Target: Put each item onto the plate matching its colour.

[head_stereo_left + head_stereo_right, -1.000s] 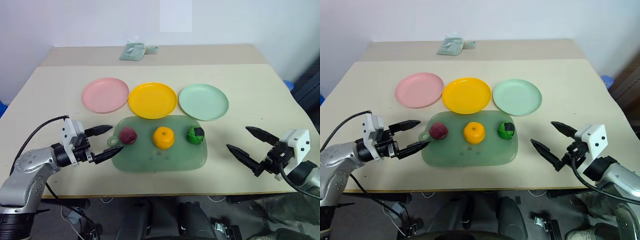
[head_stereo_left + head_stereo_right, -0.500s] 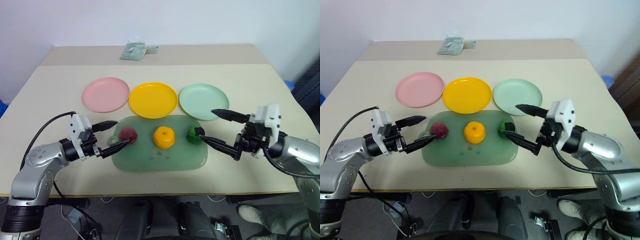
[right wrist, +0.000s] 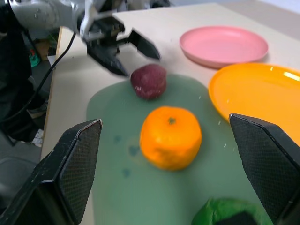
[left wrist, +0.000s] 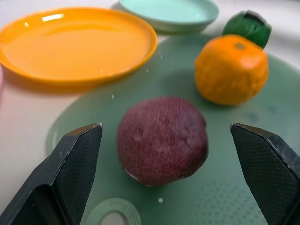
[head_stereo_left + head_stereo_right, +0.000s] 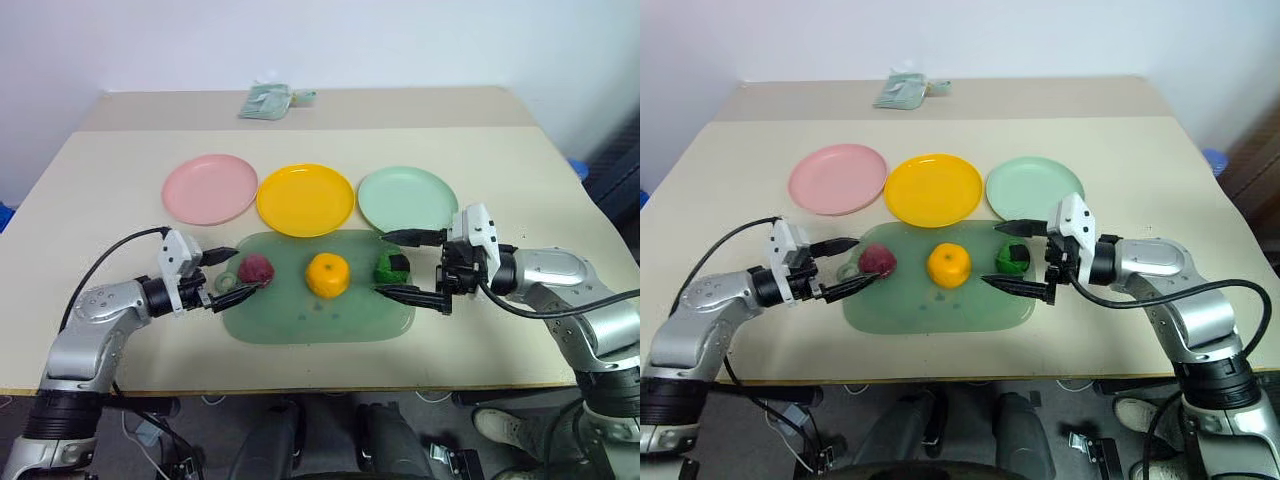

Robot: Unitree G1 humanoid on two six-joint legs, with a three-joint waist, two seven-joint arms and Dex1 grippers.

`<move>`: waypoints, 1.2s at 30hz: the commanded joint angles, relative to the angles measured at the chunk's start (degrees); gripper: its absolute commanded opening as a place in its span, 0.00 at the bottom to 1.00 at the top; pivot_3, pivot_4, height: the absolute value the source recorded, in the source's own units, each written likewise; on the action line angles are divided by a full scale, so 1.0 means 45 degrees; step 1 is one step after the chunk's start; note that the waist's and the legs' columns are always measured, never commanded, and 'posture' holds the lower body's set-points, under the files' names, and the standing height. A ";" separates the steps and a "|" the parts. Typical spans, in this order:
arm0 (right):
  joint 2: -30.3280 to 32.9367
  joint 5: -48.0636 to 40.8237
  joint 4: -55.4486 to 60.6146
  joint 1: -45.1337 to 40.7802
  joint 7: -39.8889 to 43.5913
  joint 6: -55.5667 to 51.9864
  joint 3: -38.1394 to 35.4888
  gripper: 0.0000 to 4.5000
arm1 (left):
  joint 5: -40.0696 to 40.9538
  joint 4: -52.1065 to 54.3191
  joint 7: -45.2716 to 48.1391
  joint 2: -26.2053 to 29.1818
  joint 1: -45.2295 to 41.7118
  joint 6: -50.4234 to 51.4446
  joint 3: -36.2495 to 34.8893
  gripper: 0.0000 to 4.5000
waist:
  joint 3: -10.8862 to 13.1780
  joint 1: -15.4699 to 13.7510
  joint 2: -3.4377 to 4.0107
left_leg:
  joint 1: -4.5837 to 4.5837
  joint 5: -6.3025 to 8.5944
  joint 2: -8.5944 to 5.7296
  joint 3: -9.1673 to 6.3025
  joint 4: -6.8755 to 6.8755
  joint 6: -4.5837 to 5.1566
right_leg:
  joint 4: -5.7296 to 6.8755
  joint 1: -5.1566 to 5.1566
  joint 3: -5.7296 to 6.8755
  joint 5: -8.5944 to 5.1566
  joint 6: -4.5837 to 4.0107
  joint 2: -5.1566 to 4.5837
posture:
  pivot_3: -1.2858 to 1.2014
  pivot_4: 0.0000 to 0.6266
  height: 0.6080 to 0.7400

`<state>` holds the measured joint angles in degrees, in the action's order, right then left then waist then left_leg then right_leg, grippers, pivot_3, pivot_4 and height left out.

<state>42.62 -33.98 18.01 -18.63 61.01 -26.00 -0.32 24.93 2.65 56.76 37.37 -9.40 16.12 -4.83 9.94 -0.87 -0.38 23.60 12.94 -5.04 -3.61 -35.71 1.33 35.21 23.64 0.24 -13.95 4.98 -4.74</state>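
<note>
Three round shallow plates are counted in a row on the table (image 5: 90,180): a pink plate (image 5: 210,189), a yellow-orange plate (image 5: 305,199) and a mint green plate (image 5: 408,198). Three items are counted on the translucent green mat (image 5: 320,310) at six o'clock of the plates: a fuzzy red-purple ball (image 5: 256,269), a smooth orange mandarin (image 5: 327,275) and a dark green lump (image 5: 392,267) with a black patch. The left gripper (image 5: 229,275) is seen spread wide, its fingers flanking the ball without touching; nothing is held. The right gripper (image 5: 406,265) is likewise spread wide, either side of the green lump, empty. A crumpled pale cloth (image 5: 268,102) is seen at twelve o'clock.
</note>
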 commanded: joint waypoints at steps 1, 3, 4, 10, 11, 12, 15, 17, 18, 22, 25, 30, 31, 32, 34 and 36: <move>-0.0079 0.0039 0.0041 -0.0074 0.0025 0.0315 -0.0268 1.00 | -0.0711 -0.0426 -0.0379 -0.0406 -0.0350 -0.0849 0.0339 0.94 | 0.0000 -0.0005 0.0000 | 0.0001 0.0000 -0.0002 0.0000 0.0000 0.0000 | 0.0000 0.0000 0.0000 0.0001 0.0001 -0.0001 | 0.52 0.24 1.00; -0.0080 0.0063 0.0037 -0.0022 0.0000 0.0342 -0.0347 1.00 | -0.0890 -0.0504 -0.0709 -0.0846 -0.0436 -0.1102 0.0470 0.83 | 0.0000 0.0002 0.0000 | 0.0001 0.0000 -0.0003 0.0001 -0.0001 0.0000 | 0.0000 0.0001 -0.0001 0.0002 0.0002 -0.0002 | 0.52 0.24 1.00; -0.0071 0.0046 0.0101 -0.0014 -0.0053 0.0289 -0.0370 1.00 | -0.0973 -0.0506 -0.0929 -0.1074 -0.0468 -0.1211 0.0490 0.72 | 0.0000 0.0003 0.0000 | 0.0001 0.0000 -0.0003 0.0002 -0.0001 -0.0001 | 0.0001 0.0001 -0.0001 0.0004 0.0005 -0.0002 | 0.52 0.24 1.00; -0.0043 -0.0115 0.0477 -0.0230 -0.0504 -0.0145 -0.0515 1.00 | -0.1100 -0.0877 -0.1817 -0.1972 -0.0475 -0.1425 0.0211 0.61 | -0.0001 0.0030 0.0001 | 0.0000 0.0000 -0.0002 0.0002 -0.0011 -0.0002 | 0.0016 0.0003 -0.0001 0.0008 0.0010 0.0000 | 0.52 0.24 1.00; -0.0042 -0.0143 0.0545 -0.0289 -0.0590 -0.0230 -0.0521 1.00 | -0.1205 -0.1051 -0.2253 -0.2129 -0.0599 -0.1423 0.0108 0.61 | -0.0001 0.0029 0.0002 | -0.0001 0.0000 -0.0002 0.0002 -0.0013 -0.0001 | 0.0018 0.0003 -0.0001 0.0009 0.0012 0.0000 | 0.52 0.24 1.00; -0.0069 -0.0176 0.0670 -0.0375 -0.0739 -0.0360 -0.0511 1.00 | -0.1289 -0.1294 -0.3037 -0.2449 -0.0965 -0.1370 -0.0107 0.61 | 0.0000 0.0023 0.0001 | -0.0001 0.0000 -0.0002 0.0003 -0.0016 -0.0001 | 0.0024 0.0005 -0.0001 0.0009 0.0013 0.0001 | 0.52 0.24 1.00; -0.0228 -0.0192 0.0858 -0.0624 -0.1155 -0.0574 -0.0466 1.00 | -0.1764 -0.2345 -0.5797 -0.3481 -0.2534 -0.1213 -0.0737 0.61 | 0.0010 -0.0059 -0.0014 | 0.0001 0.0000 -0.0002 -0.0001 -0.0058 -0.0002 | 0.0062 0.0005 0.0002 0.0025 0.0042 0.0004 | 0.52 0.24 1.00; -0.0387 -0.0153 0.0860 -0.0789 -0.1412 -0.0642 -0.0402 1.00 | -0.2261 -0.3571 -0.7731 -0.4094 -0.3904 -0.1338 -0.1096 0.61 | 0.0020 -0.0246 -0.0032 | 0.0002 0.0001 -0.0004 -0.0002 -0.0104 -0.0004 | 0.0076 -0.0007 0.0003 0.0043 0.0071 0.0010 | 0.52 0.24 1.00; -0.0450 -0.0116 0.0838 -0.0843 -0.1495 -0.0645 -0.0373 1.00 | -0.2485 -0.4167 -0.8369 -0.4296 -0.4484 -0.1540 -0.1192 0.61 | 0.0020 -0.0300 -0.0047 | 0.0002 0.0002 -0.0004 -0.0003 -0.0117 -0.0011 | 0.0075 -0.0012 0.0003 0.0063 0.0087 0.0017 | 0.52 0.24 1.00; -0.0755 0.0118 0.0668 -0.1012 -0.1833 -0.0532 -0.0298 1.00 | -0.3184 -0.7054 -1.0694 -0.4719 -0.6520 -0.2481 -0.1700 0.61 | 0.0016 -0.0326 -0.0049 | 0.0001 -0.0005 -0.0018 0.0001 -0.0123 -0.0003 | 0.0049 -0.0027 0.0002 0.0109 0.0154 0.0021 | 0.52 0.24 1.00; -0.0958 0.0375 0.0412 -0.1099 -0.2000 -0.0306 -0.0225 1.00 | -0.3758 -0.9269 -1.2005 -0.4826 -0.7826 -0.3171 -0.1699 0.61 | 0.0016 -0.0317 -0.0051 | 0.0001 0.0001 -0.0028 0.0014 -0.0109 0.0009 | 0.0056 -0.0013 -0.0004 0.0120 0.0168 0.0016 | 0.52 0.24 1.00; -0.1147 0.0663 0.0123 -0.1072 -0.1981 -0.0022 -0.0174 1.00 | -0.3964 -1.1535 -1.2551 -0.5127 -0.9278 -0.4163 -0.1662 0.68 | 0.0020 -0.0319 -0.0057 | 0.0023 -0.0001 -0.0032 0.0014 -0.0107 0.0010 | 0.0061 0.0007 -0.0003 0.0124 0.0174 0.0019 | 0.52 0.24 1.00; -0.1173 0.0718 0.0069 -0.1058 -0.1970 0.0043 -0.0176 1.00 | -0.3882 -1.1577 -1.2461 -0.5190 -0.9402 -0.4257 -0.1692 0.76 | 0.0020 -0.0315 -0.0057 | 0.0026 -0.0001 -0.0033 0.0015 -0.0110 0.0010 | 0.0060 0.0009 -0.0003 0.0126 0.0177 0.0017 | 0.52 0.24 1.00; -0.1200 0.0765 0.0026 -0.1053 -0.1969 0.0097 -0.0181 1.00 | -0.3784 -1.1534 -1.2313 -0.5231 -0.9451 -0.4317 -0.1722 0.83 | 0.0020 -0.0311 -0.0057 | 0.0028 0.0000 -0.0035 0.0017 -0.0112 0.0010 | 0.0060 0.0010 -0.0003 0.0128 0.0179 0.0016 | 0.52 0.24 1.00; -0.1355 0.0919 -0.0142 -0.1131 -0.2081 0.0234 -0.0164 1.00 | -0.3475 -1.0788 -1.1878 -0.5329 -0.9121 -0.4362 -0.1804 0.99 | 0.0020 -0.0303 -0.0057 | 0.0031 0.0001 -0.0035 0.0017 -0.0114 0.0009 | 0.0059 0.0010 -0.0004 0.0130 0.0180 0.0015 | 0.52 0.24 1.00; -0.1565 0.1170 -0.0249 -0.1273 -0.2303 0.0329 -0.0018 1.00 | -0.3328 -0.9703 -1.1490 -0.5298 -0.8466 -0.4238 -0.1760 0.99 | 0.0020 -0.0269 -0.0057 | 0.0031 0.0000 -0.0033 0.0017 -0.0111 0.0008 | 0.0060 0.0013 -0.0005 0.0132 0.0177 0.0014 | 0.52 0.24 1.00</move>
<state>36.37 -29.47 16.41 -22.91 51.54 -25.85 -0.27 8.99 -46.21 3.52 13.07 -48.87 -1.92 -12.30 10.03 -2.08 -0.63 23.74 12.93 -5.19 -3.53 -36.21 1.36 35.50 23.72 0.20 -13.35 5.77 -4.68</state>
